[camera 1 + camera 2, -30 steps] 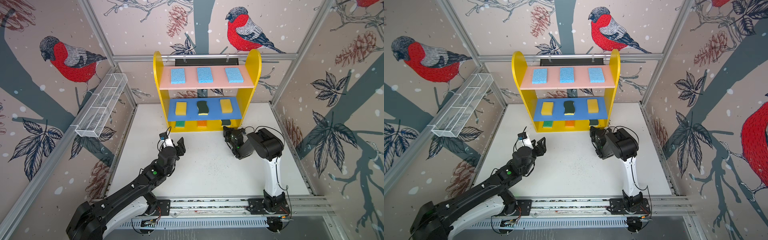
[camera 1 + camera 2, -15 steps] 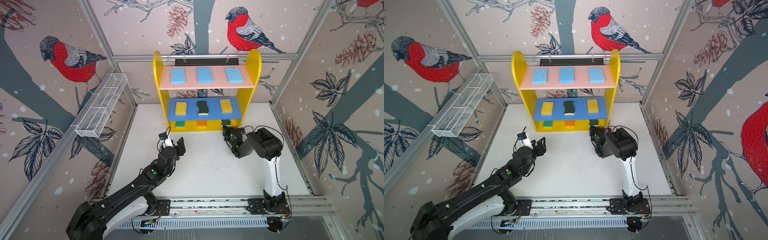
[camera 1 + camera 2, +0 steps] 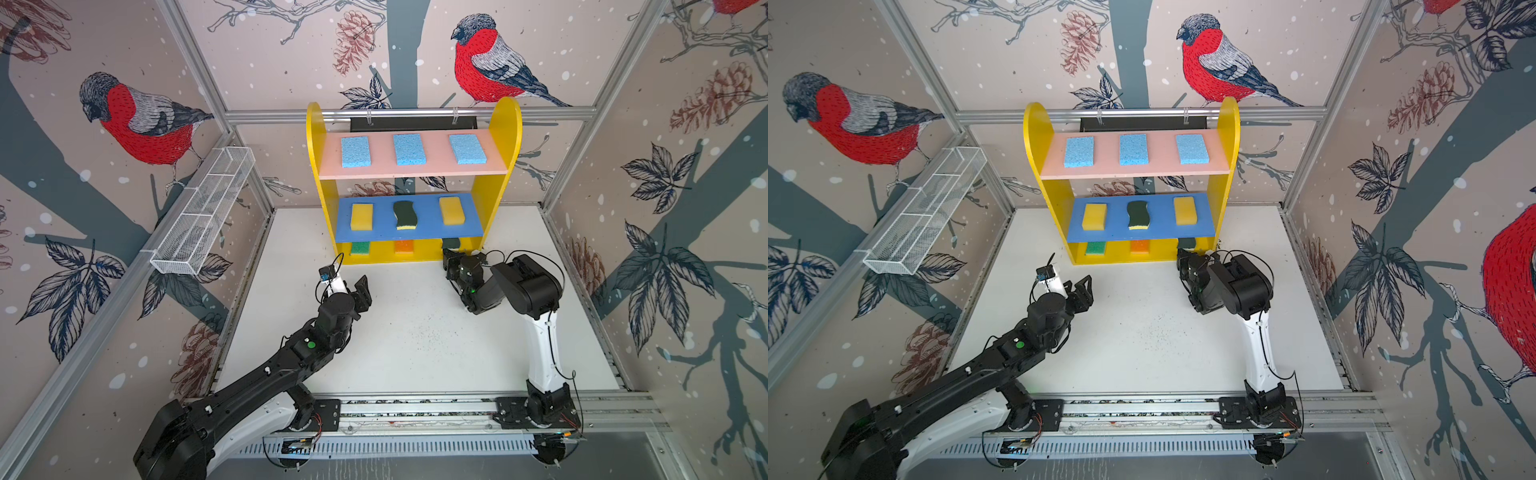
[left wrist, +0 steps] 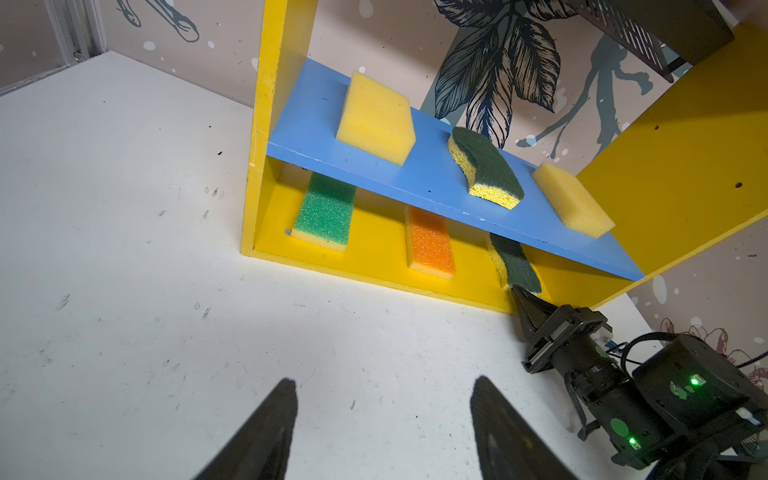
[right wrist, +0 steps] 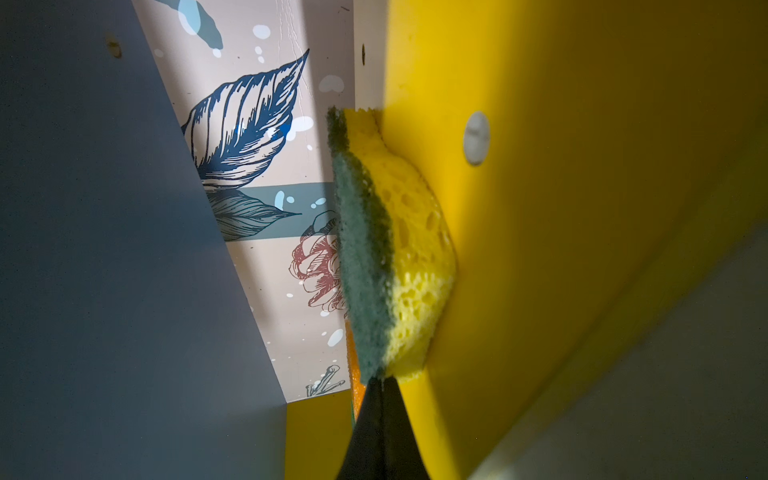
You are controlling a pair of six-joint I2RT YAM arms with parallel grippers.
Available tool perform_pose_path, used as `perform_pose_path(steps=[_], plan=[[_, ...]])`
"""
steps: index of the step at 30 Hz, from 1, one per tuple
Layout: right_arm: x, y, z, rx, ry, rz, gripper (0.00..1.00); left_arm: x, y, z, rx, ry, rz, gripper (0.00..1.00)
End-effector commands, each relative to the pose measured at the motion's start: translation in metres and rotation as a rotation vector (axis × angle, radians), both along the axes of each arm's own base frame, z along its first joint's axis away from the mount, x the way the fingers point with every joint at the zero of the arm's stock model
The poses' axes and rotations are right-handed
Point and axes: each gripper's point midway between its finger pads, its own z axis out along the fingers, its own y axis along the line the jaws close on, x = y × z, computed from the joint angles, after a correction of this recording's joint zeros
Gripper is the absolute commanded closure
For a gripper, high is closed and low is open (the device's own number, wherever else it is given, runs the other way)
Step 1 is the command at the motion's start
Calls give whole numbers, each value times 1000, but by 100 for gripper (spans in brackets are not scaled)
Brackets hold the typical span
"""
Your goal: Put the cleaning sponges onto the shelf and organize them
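The shelf [image 3: 505, 124] stands against the back wall. Three light-blue sponges [image 3: 409, 148] lie on its pink top board. On the blue middle board a wavy dark-green scourer [image 3: 405, 214] sits between two yellow blocks [image 3: 361, 216]. The bottom holds a green-topped sponge [image 4: 326, 212], an orange-topped sponge [image 4: 430, 241] and a second wavy scourer [image 4: 515, 264] at the right. My right gripper [image 3: 448, 254] is shut, its joined tips touching that scourer's near end [image 5: 374, 266], nothing between the fingers. My left gripper [image 4: 384, 381] hangs open over the table before the shelf.
A long white wire-mesh basket [image 3: 203, 216] hangs on the left wall. The white table [image 3: 415, 332] spreads in front of the shelf, with both arm bases on the rail at its near edge. Cage posts and patterned walls close in the sides.
My right gripper has crept a little toward the shelf's bottom right bay, staying shut. The left arm has not moved.
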Motion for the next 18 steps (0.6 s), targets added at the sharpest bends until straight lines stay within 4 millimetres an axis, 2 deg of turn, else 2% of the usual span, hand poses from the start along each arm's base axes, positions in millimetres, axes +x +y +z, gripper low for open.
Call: perform_pose_path(steps=[1, 6, 10, 18], plan=[[-36, -5, -72, -120, 277, 51, 100, 2, 2, 4, 3, -16, 11, 33], [-48, -10, -59, -154, 267, 61, 100, 1, 5, 6, 15, -19, 22, 33], [-62, -17, -41, -199, 243, 79, 100, 0, 9, 7, 35, -17, 35, 33], [-89, -41, -3, -468, 237, 116, 100, -3, 25, 6, 126, 10, 87, 31]])
